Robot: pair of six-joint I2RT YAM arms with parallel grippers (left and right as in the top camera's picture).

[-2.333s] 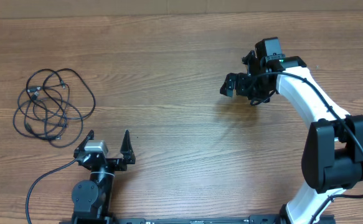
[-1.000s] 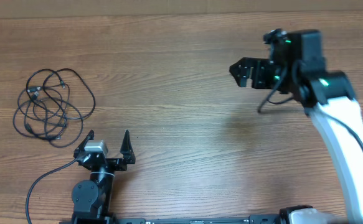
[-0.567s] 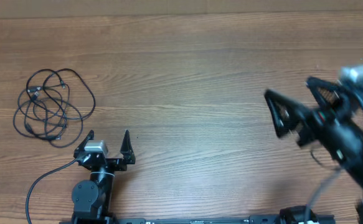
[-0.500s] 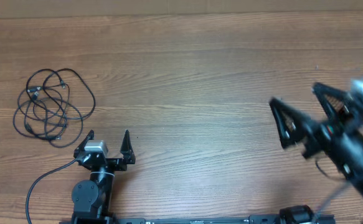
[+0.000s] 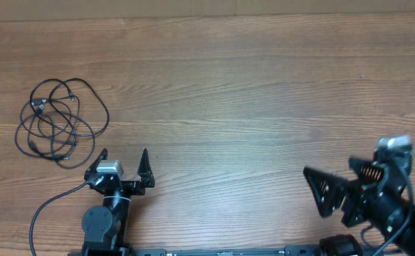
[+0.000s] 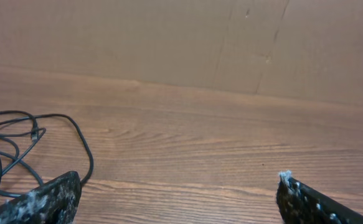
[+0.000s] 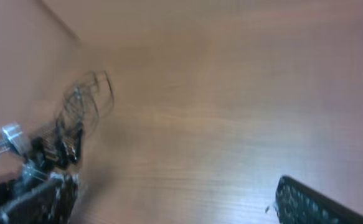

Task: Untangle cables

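The cables [image 5: 53,126] lie as one loose tangle of thin black loops on the wooden table, far left. My left gripper [image 5: 124,153] stands open just right of and nearer than the tangle, touching nothing. In the left wrist view the cables [image 6: 34,132] lie at the left, beyond the left finger [image 6: 44,199], with bare wood between the jaws. My right gripper [image 5: 328,169] is open and empty at the near right, far from the tangle. Its wrist view is blurred, and the cables [image 7: 84,102] show as a faint smear at the far left.
A thicker black cord [image 5: 47,206] runs from the left gripper's camera across the near left of the table. A brown cardboard wall [image 6: 181,37] rises behind the table's far edge. The left arm [image 7: 32,155] shows blurred in the right wrist view.
My right arm has swung from the far right of the table back toward the near right edge, still open. The left arm and the cables have not moved.
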